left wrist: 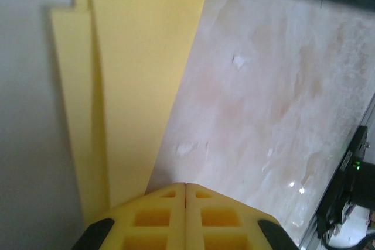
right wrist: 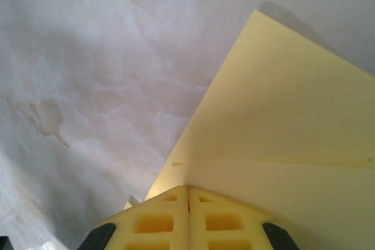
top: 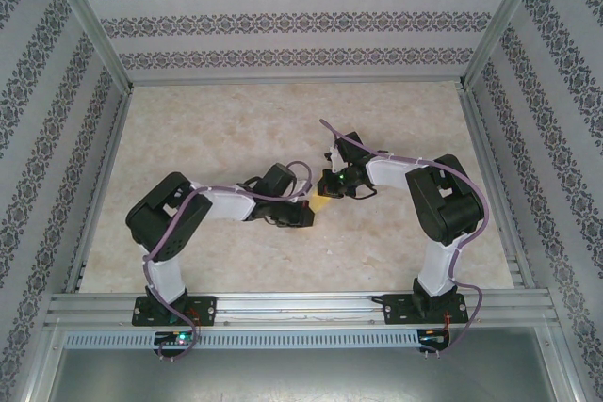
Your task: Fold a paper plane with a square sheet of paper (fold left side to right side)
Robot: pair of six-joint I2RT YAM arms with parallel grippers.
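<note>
Pinching paper [top: 321, 202] over the surface [top: 236, 129] from both sides.
Left pincer [left wrist: 186, 187] and right pincer [right wrist: 188, 188] are pressing shut on its edges; it is likely handling light, floppy and tear-prone, favouring edge grips.

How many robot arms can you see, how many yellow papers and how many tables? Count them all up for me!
Robot arms: 2 (left arm, right arm)
Yellow paper: 1
Table: 1
Total: 4
</note>
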